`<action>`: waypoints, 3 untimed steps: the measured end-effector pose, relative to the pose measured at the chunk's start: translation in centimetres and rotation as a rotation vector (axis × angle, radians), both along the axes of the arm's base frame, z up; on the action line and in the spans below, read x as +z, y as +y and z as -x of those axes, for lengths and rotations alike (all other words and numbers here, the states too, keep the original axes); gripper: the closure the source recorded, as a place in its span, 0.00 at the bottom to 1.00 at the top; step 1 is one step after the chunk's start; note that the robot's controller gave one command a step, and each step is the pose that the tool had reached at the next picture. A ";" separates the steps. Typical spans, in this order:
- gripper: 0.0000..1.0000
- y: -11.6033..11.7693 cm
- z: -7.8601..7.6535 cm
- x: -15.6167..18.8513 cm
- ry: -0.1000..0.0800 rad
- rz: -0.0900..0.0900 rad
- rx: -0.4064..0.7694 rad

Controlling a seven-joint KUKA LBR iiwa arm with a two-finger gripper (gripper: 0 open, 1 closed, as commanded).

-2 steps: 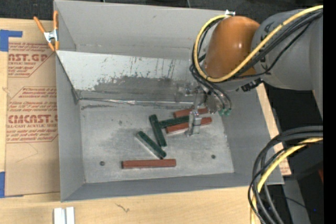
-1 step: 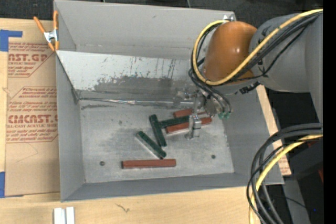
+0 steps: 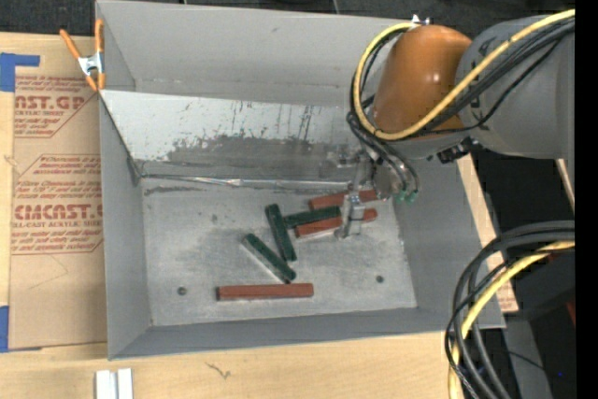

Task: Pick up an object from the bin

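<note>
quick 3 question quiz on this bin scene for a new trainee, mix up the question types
1. True or false: the long red-brown bar lies directly under the end effector.
2. Where over the bin is the end effector? A) left front corner B) right side, at the cluster of short bars C) outside the rim
3. Which two colours do the bars have?
Key: 1 false; 2 B; 3 dark green and red-brown.
</note>
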State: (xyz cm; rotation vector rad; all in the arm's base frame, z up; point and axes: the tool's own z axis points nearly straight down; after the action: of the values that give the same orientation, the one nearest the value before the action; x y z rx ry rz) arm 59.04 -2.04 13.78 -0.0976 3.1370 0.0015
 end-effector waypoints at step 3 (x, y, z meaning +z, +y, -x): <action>1.00 0.9 0.3 -6.7 0.002 0.001 0.154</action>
State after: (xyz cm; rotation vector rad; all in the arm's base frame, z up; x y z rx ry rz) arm 58.78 -1.19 7.05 -0.3387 3.1227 0.0010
